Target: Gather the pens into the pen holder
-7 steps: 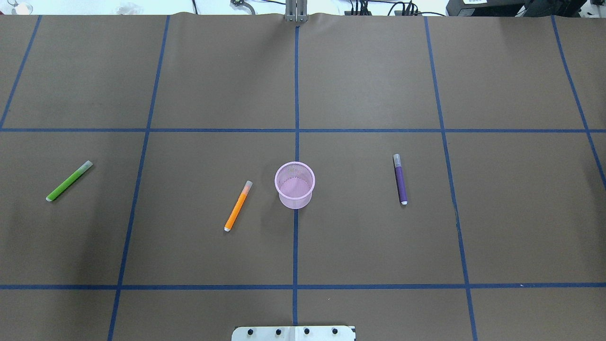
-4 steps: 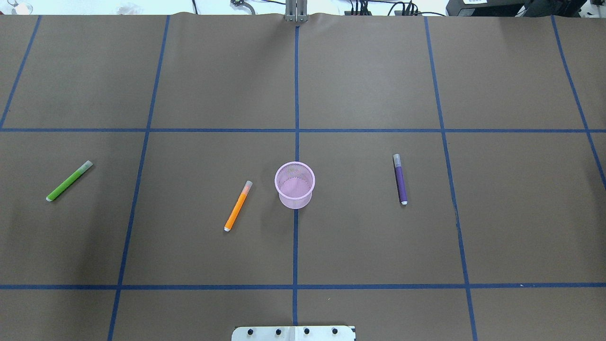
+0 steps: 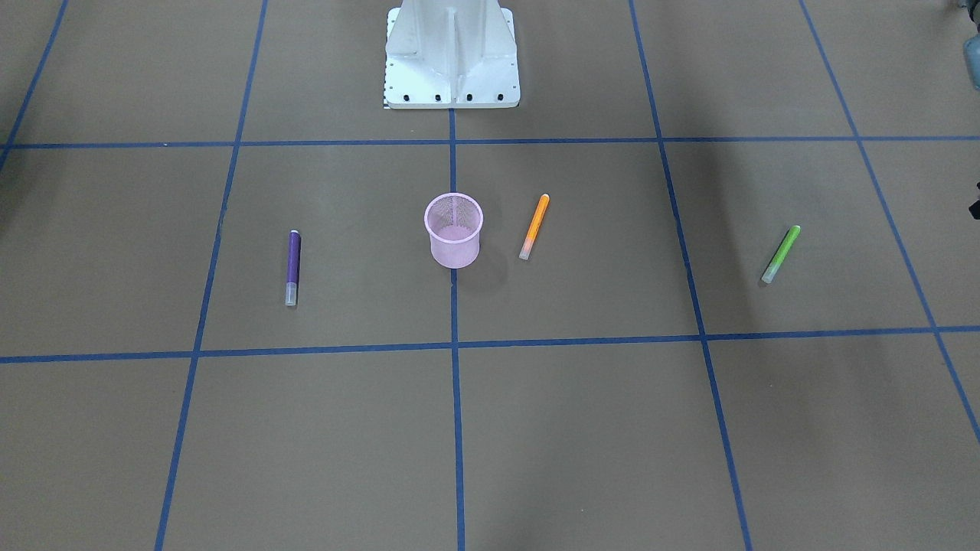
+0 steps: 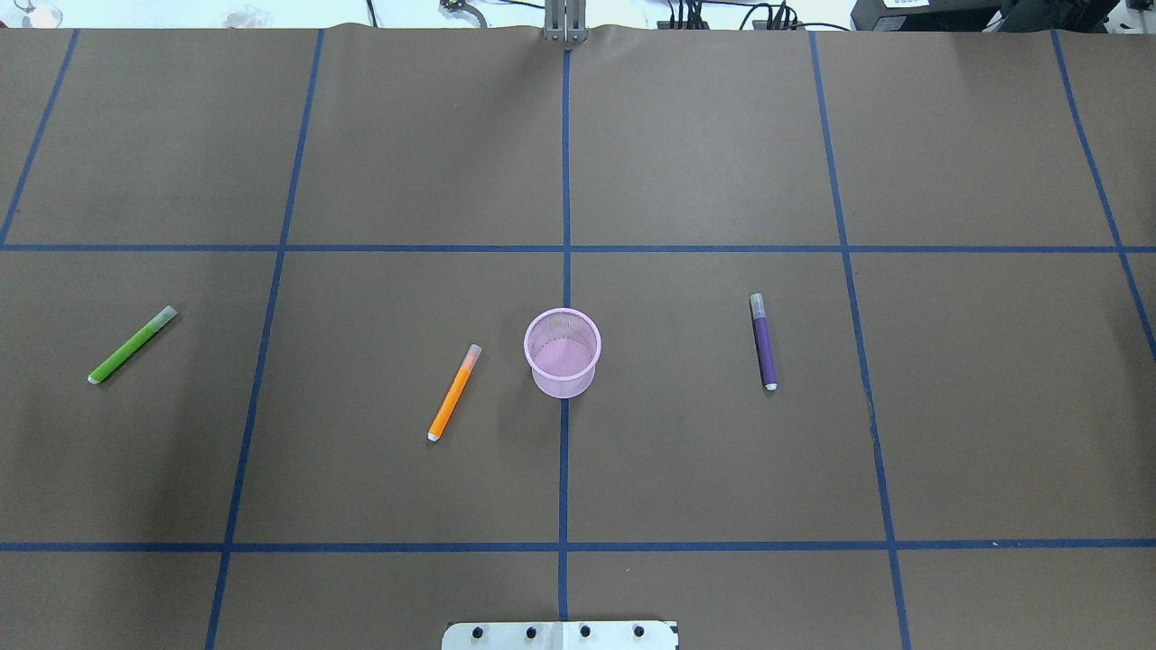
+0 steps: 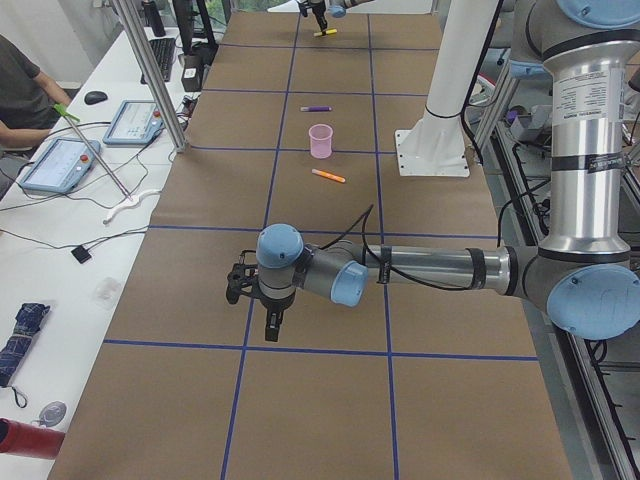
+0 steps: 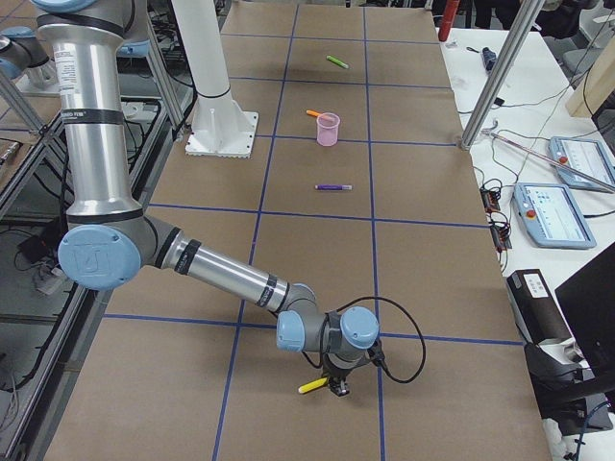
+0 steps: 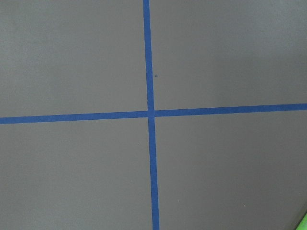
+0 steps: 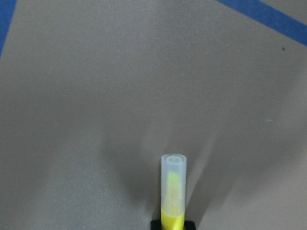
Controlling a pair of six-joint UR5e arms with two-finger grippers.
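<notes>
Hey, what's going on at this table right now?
Two robot arms are gathering pens into the pink pen holder, which looks empty. The right end effector is at the yellow pen near one end of the table; it has gripped it. The left end effector hovers over bare surface at the other end. The orange pen, green pen and purple pen lie loose around the holder.

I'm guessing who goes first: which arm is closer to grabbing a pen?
Right. The right pincer is down at the yellow pen; the left pincer hangs above the table, the green pen only at its camera's corner.
</notes>
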